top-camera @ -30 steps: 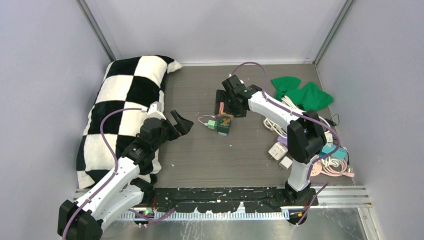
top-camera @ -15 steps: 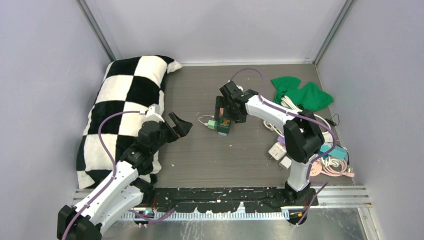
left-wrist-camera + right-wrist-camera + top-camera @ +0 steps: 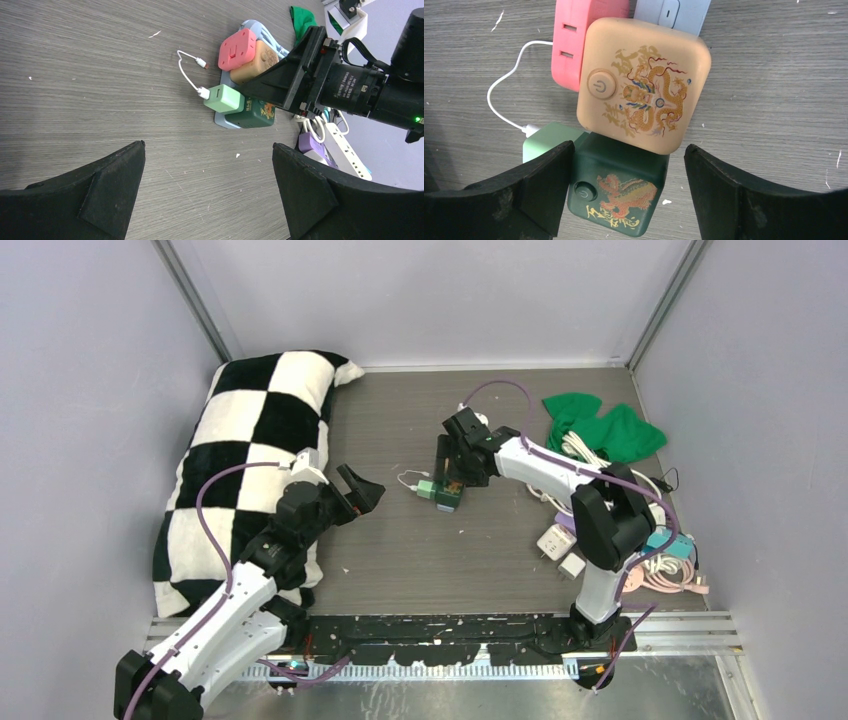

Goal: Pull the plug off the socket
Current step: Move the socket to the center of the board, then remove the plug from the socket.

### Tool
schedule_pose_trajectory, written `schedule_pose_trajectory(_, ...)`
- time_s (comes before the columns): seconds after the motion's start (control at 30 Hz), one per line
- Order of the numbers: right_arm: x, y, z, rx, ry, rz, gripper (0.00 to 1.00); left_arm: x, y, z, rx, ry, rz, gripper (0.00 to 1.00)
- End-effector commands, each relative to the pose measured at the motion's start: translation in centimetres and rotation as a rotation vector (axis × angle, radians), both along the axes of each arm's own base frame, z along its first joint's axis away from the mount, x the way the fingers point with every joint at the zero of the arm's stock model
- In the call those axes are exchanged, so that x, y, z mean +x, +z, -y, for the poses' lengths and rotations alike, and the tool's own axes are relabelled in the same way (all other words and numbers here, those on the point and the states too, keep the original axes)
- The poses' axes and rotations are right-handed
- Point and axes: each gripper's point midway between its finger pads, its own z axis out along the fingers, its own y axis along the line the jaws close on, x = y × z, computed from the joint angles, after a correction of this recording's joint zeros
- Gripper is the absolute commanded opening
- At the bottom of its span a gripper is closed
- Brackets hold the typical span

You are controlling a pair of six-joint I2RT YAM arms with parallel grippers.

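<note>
A light blue power strip (image 3: 223, 122) lies mid-table with several plugs in it: a pink one (image 3: 579, 40), a tan dragon-printed one (image 3: 644, 107), a dark green one (image 3: 619, 192) and a light green one (image 3: 544, 142) with a short white cable (image 3: 504, 107). In the top view the cluster (image 3: 446, 492) lies just under my right gripper (image 3: 453, 468). My right gripper (image 3: 629, 150) is open and points down, with its fingers on either side of the dark green plug and not touching it. My left gripper (image 3: 209, 145) is open and empty, over bare table left of the strip (image 3: 365, 490).
A black-and-white checkered pillow (image 3: 250, 440) lies along the left wall. A green cloth (image 3: 605, 430) sits at the back right. A pile of white, purple and pink adapters and cables (image 3: 600, 540) lies on the right, beside the right arm's base.
My right gripper has moved nearer and lower over the plug cluster, now straddling the dark green plug. My left arm shifted slightly and then held still.
</note>
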Motion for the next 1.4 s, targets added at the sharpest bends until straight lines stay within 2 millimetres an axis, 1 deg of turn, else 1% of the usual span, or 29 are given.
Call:
schedule_pose_trajectory(0.0, -0.3, 2.5, 0.4, 0.01, 0.028, 0.067, 0.74, 0.4, 0.8, 0.1, -0.024, 0.005, 0.032, 0.99)
schedule_pose_trajectory(0.1, -0.5, 2.8, 0.5, 0.013, 0.047, 0.077, 0.68, 0.5, 1.0, 0.3, -0.027, -0.003, 0.032, 0.99)
schedule_pose_trajectory(0.23, -0.8, 2.8, 0.3, 0.028, 0.078, 0.075, 0.56, 0.5, 1.0, 0.4, -0.027, -0.007, 0.029, 0.98)
schedule_pose_trajectory(0.33, -1.2, 2.6, 0.1, 0.04, 0.113, 0.071, 0.39, 0.5, 1.1, 0.5, -0.029, -0.01, 0.031, 0.98)
schedule_pose_trajectory(0.5, -1.7, 2.8, 0.4, 0.067, 0.166, 0.065, 0.22, 0.4, 1.4, 0.5, -0.036, -0.015, 0.04, 0.98)
schedule_pose_trajectory(0.67, -2.7, 2.9, 0.9, 0.085, 0.275, 0.076, 0.14, 0.5, 1.7, 0.9, -0.046, -0.029, 0.051, 0.98)
schedule_pose_trajectory(0.77, -3.5, 3.0, 1.2, 0.067, 0.387, 0.095, 0.08, 0.7, 1.6, 1.0, -0.051, -0.028, 0.052, 0.98)
schedule_pose_trajectory(0.83, -4.0, 2.9, 1.4, 0.051, 0.447, 0.102, 0.02, 0.4, 1.5, 1.5, -0.063, -0.055, 0.046, 0.98)
schedule_pose_trajectory(1.03, -6.6, 2.8, 1.4, 0.056, 0.706, 0.099, 0.01, 0.2, 1.1, 1.9, -0.079, -0.071, 0.023, 0.97)
schedule_pose_trajectory(1.13, -7.6, 2.8, 1.6, 0.048, 0.817, 0.101, 0.01, 0.3, 1.5, 2.1, -0.105, -0.074, 0.034, 0.97)
schedule_pose_trajectory(1.2, -7.9, 2.8, 1.7, 0.04, 0.885, 0.109, 0.01, 0.3, 1.4, 2.4, -0.123, -0.081, 0.031, 0.97)
schedule_pose_trajectory(1.37, -8.0, 2.8, 2.4, 0.044, 0.962, 0.098, 0.01, 0.0, 0.9, 3.5, -0.193, -0.122, 0.018, 0.95)
